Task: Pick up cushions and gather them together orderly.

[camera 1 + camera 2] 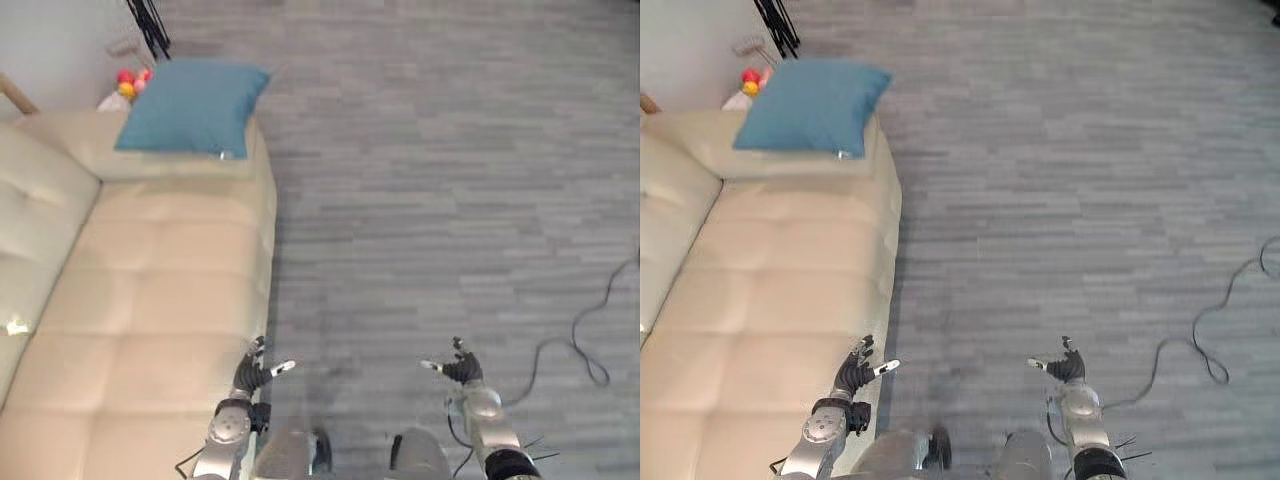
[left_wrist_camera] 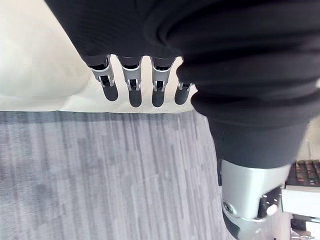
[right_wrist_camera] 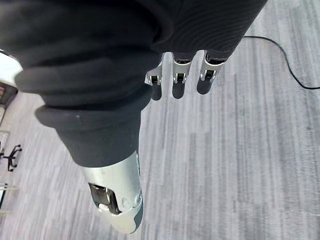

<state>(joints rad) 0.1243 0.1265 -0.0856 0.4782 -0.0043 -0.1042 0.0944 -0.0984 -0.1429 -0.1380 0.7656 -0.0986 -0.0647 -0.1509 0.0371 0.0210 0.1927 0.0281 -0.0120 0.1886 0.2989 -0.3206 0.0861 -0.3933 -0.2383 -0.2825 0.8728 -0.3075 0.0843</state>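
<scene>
One blue cushion (image 1: pixel 190 105) lies on the far arm of the single cream sofa (image 1: pixel 150 290), well ahead of the robot. Its left hand (image 1: pixel 252 374), by the sofa's front edge, and right hand (image 1: pixel 461 368), over the floor (image 1: pixel 420 200), hang empty, fingers loose. It likely needs to step closer before reaching with both hands.

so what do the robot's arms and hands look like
Both arms are silver-grey and rounded. The left hand and right hand have silver fingers with dark rounded tips, and a black ribbed cover wraps the back of each hand and wrist.
</scene>
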